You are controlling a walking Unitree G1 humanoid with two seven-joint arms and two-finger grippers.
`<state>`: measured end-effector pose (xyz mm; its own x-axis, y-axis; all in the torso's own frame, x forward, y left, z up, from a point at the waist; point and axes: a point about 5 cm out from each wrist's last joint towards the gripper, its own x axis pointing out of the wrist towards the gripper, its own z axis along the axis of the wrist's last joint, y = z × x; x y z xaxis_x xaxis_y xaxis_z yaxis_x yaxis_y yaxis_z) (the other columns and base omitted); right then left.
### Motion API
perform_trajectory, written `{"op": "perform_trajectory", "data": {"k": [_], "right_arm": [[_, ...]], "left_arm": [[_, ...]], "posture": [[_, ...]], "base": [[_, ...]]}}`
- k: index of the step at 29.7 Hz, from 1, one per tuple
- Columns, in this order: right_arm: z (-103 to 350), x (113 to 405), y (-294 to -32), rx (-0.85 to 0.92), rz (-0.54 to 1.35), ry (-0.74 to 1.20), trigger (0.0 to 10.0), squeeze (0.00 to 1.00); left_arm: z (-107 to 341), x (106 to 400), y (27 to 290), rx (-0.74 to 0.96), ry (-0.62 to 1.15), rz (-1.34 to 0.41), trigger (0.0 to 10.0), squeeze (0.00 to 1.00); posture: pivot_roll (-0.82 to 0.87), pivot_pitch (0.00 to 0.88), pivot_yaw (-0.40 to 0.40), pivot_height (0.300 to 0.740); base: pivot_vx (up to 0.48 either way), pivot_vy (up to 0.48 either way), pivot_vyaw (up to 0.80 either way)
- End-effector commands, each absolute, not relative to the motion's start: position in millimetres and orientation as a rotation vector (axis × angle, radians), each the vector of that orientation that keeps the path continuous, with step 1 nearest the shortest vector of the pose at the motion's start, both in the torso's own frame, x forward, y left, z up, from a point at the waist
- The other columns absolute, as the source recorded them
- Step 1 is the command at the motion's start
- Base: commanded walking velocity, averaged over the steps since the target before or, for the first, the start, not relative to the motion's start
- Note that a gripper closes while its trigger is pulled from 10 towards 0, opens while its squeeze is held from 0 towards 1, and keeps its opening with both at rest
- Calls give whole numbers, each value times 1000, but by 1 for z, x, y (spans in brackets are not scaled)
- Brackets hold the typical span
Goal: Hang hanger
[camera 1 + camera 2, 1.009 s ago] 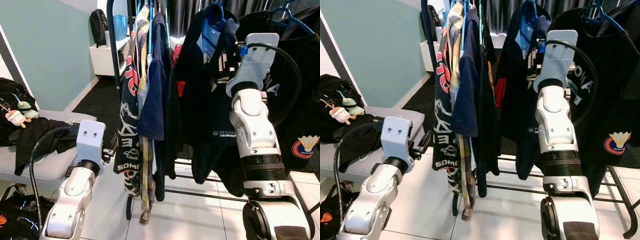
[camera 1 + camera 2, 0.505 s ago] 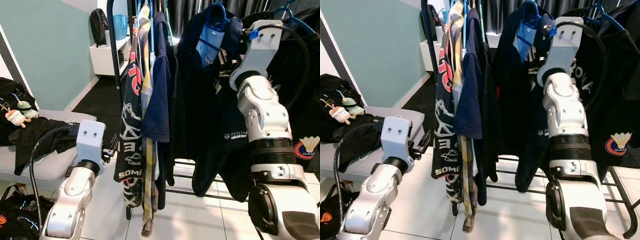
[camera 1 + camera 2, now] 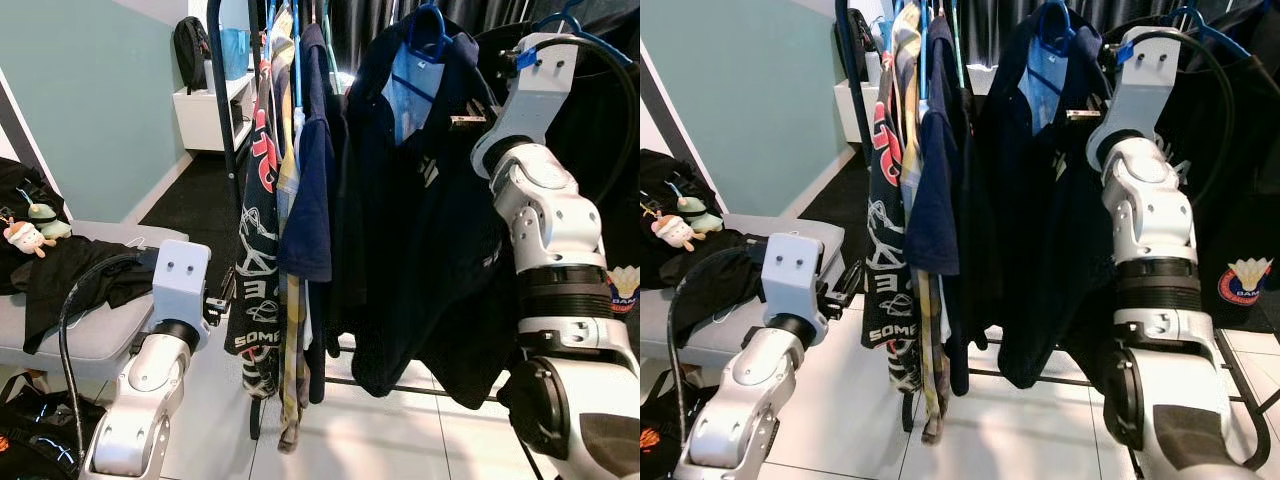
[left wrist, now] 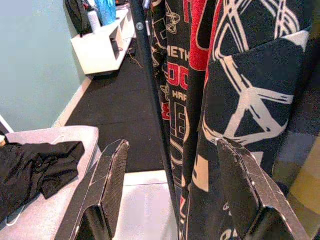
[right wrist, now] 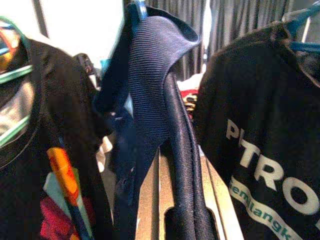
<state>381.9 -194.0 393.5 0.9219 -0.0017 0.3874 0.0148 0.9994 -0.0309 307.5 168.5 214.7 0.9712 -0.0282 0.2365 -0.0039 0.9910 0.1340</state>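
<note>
Pinching the dark navy shirt (image 5: pixel 170 150) just under its ribbed collar, the right gripper (image 5: pixel 172 200) has its two pale fingers (image 5: pixel 147 200) closed close against the cloth, one on each side of the fold, and through it they seem to hold the shoulder of the blue hanger (image 3: pixel 425 22) the shirt rides on. The hanger's hook is up near the top of the clothes rack (image 3: pixel 228 90), between the row of printed shirts (image 3: pixel 262 200) and a black tee (image 5: pixel 260 135) with pale lettering, but whether the hook is over the rail cannot be told. The risk, as I judge it, lies in that grip: cloth can slide over plastic, so the hanger could tilt or drop out of the collar while the arm reaches high. The hook could also miss the rail or snag the neighbouring hanger, since garments crowd both sides. The left gripper (image 4: pixel 172 195) hangs low beside the rack's upright post with its fingers spread wide and empty, near the edge of the grey bench (image 3: pixel 95 335) where dark clothes (image 3: pixel 75 270) lie.
</note>
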Motion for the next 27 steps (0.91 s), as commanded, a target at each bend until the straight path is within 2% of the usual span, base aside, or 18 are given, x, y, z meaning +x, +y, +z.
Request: {"op": "perform_trajectory", "data": {"k": [1, 12, 13, 14, 15, 16, 17, 18, 24, 27], "right_arm": [[405, 380, -189, -76, 14, -438, 0, 0], [403, 380, -187, -104, 26, -432, 0, 0], [412, 375, -186, -176, 11, -521, 3922, 0], [412, 375, -186, -176, 11, -521, 3922, 0], [422, 367, -182, -235, 15, -628, 10000, 0], [430, 358, -177, -272, 29, -733, 10000, 0], [430, 358, -177, -272, 29, -733, 10000, 0], [436, 351, -173, -284, 30, -816, 10000, 0], [441, 344, -171, -282, 29, -877, 10000, 0], [450, 323, -166, -310, 1, -997, 10000, 0]], "left_arm": [[211, 308, 169, 140, -225, -3, 10000, 0], [211, 307, 169, 141, -224, -4, 10000, 0], [210, 307, 169, 141, -223, -4, 10000, 0], [210, 307, 169, 141, -223, -4, 10000, 0], [210, 307, 169, 141, -222, -5, 10000, 0], [210, 307, 169, 140, -221, -6, 10000, 0], [210, 307, 169, 140, -221, -6, 10000, 0], [211, 307, 168, 140, -222, -6, 10000, 0], [211, 307, 169, 140, -223, -6, 10000, 0], [212, 308, 170, 143, -226, -5, 10000, 0]], "posture": [[-116, 138, -6, 740], [-117, 140, -6, 740], [-118, 141, -5, 740], [-118, 141, -5, 740], [-118, 141, -4, 740], [-117, 141, -3, 740], [-117, 141, -3, 740], [-116, 141, -3, 740], [-112, 141, -2, 740], [-113, 142, 1, 740]], "base": [[0, 0, 0], [0, 0, 0], [0, 0, 0], [0, 0, 0], [0, 0, 0], [0, 0, 0], [0, 0, 0], [0, 0, 0], [0, 0, 0], [0, 0, 0]]}}
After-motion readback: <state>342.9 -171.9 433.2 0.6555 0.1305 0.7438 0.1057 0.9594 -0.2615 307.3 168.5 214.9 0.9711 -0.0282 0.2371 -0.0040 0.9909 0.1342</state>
